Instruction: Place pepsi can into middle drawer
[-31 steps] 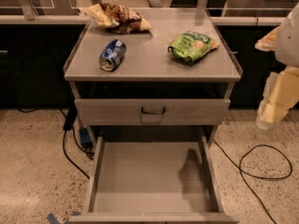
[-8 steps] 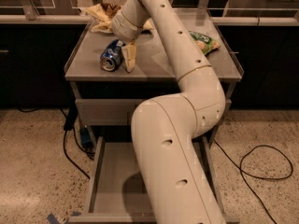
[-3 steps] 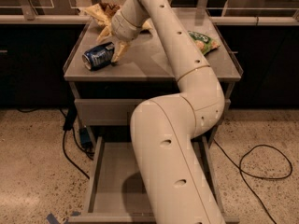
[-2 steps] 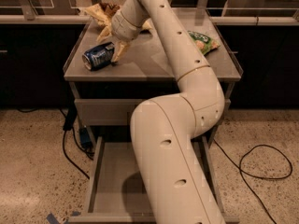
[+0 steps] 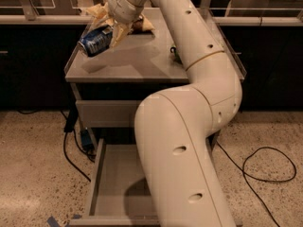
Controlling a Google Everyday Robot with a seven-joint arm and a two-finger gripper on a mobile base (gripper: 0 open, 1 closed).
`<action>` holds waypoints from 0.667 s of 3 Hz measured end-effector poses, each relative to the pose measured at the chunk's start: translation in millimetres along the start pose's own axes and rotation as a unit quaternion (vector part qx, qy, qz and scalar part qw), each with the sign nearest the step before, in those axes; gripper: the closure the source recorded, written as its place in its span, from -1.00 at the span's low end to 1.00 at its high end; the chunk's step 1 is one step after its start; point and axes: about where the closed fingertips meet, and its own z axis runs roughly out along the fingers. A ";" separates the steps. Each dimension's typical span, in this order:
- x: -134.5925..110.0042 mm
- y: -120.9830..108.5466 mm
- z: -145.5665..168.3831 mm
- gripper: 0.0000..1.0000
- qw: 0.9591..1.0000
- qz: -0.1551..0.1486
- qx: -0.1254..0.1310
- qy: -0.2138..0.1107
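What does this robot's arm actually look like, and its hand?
The arm is a thick, smooth, cream-white tube with rounded joints, small dark round holes and a thin tan ring. The gripper, above the left of the cabinet top, has pale yellowish fingers.

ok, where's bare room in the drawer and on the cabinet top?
The middle drawer has bare floor along its left wall; the arm hides its right side. The cabinet top has a bare front-centre strip left of the arm. Crowded at back left: the pincer holds the pepsi can aloft beside the snack bag.
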 end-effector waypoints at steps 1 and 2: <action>-31.0 -6.8 -47.8 1.00 1.000 -0.013 0.010 0.016; -63.5 -6.3 -105.1 1.00 0.998 -0.014 0.041 0.043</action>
